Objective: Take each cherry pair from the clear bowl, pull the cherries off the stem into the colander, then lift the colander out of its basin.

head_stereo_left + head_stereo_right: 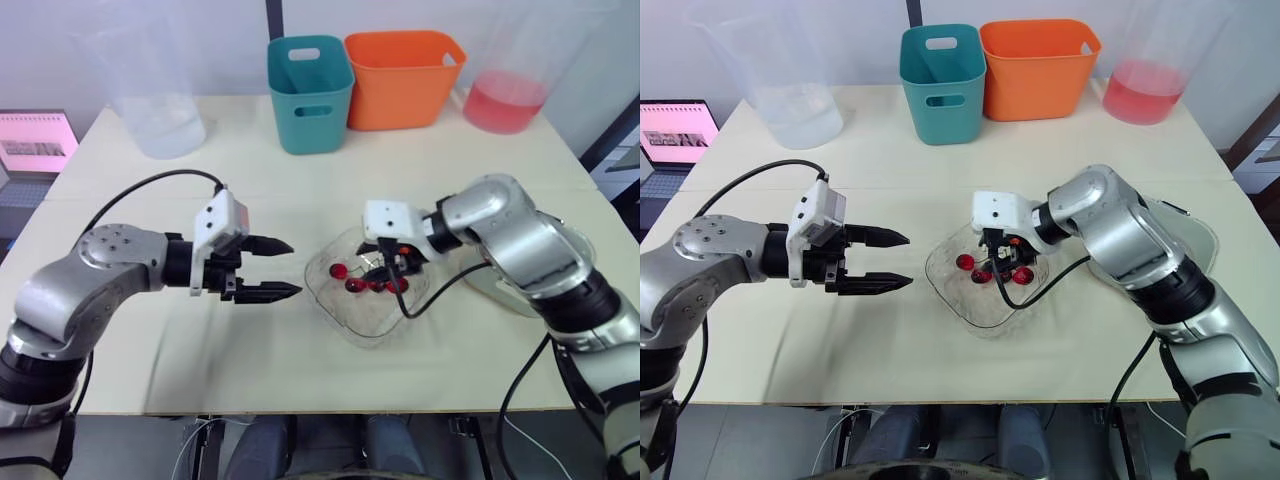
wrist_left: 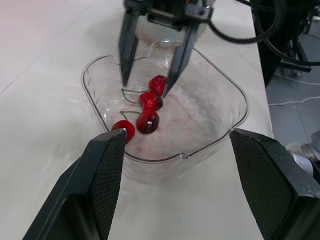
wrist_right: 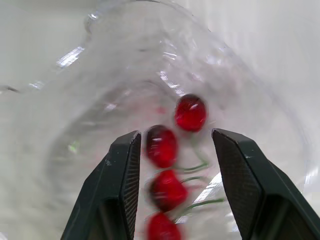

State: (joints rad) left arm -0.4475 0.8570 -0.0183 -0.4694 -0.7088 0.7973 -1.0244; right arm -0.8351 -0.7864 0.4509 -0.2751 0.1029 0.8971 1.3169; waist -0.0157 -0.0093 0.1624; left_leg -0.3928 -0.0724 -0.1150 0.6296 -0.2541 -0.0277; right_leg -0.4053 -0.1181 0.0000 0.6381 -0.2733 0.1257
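Left hand (image 1: 296, 268), black textured fingers spread, empty, just beside the clear bowl (image 2: 220, 131); bowl rounded-square, glossy plastic; four shiny red cherries (image 2: 150, 101) on thin green stems inside; right hand (image 1: 396, 268), fingers apart, straddles them; pale vessel (image 1: 1197, 235) beyond, mostly hidden by the arm.

Readable text: none that I can make out.
Laptop screen (image 1: 38, 141): pink page, just off the table (image 1: 250, 185) edge, lines too small to read.
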